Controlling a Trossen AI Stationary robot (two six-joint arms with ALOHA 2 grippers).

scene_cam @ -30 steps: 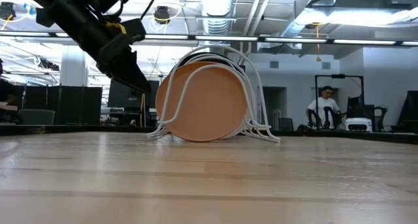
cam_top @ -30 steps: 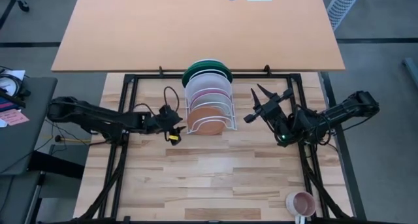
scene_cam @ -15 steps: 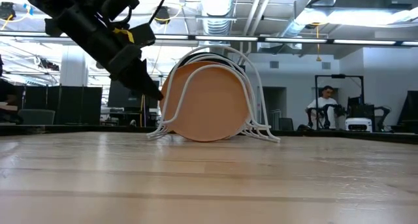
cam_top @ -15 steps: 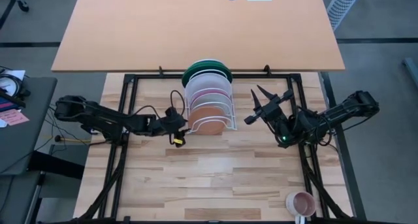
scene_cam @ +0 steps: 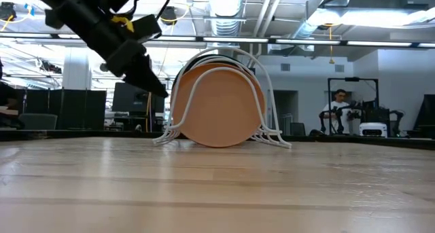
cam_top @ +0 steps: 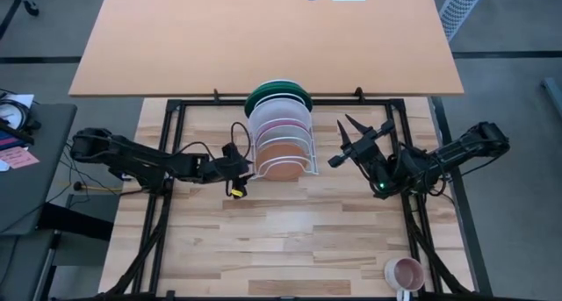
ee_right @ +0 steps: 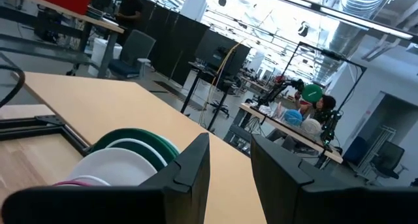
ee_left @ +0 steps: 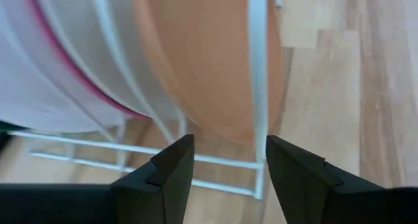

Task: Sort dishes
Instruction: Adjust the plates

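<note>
At least five dishes stand on edge in the white wire rack, at the far middle of the table: terracotta plate in the front slot, pale grey plate behind it, then the magenta one, white plate next, dark green plate at the back. Likely rigid, smooth, prob. slick on the faces and light (material can't be told), so best hold is a pinch on the rim at a side or top where no wire crosses, then lift straight up out of the slot. Left gripper sits just beside the rack's left front corner, jaws parted w/ nothing between them, pointed at the terracotta plate's edge in the left wrist view. Right gripper waits right of the rack, fingers spread, empty. Hard to see: in the low view the terracotta plate mostly hides the others; plate bottoms are behind the wires, so how they seat is unclear. Whether the left fingers touch the wire can't be told.
</note>
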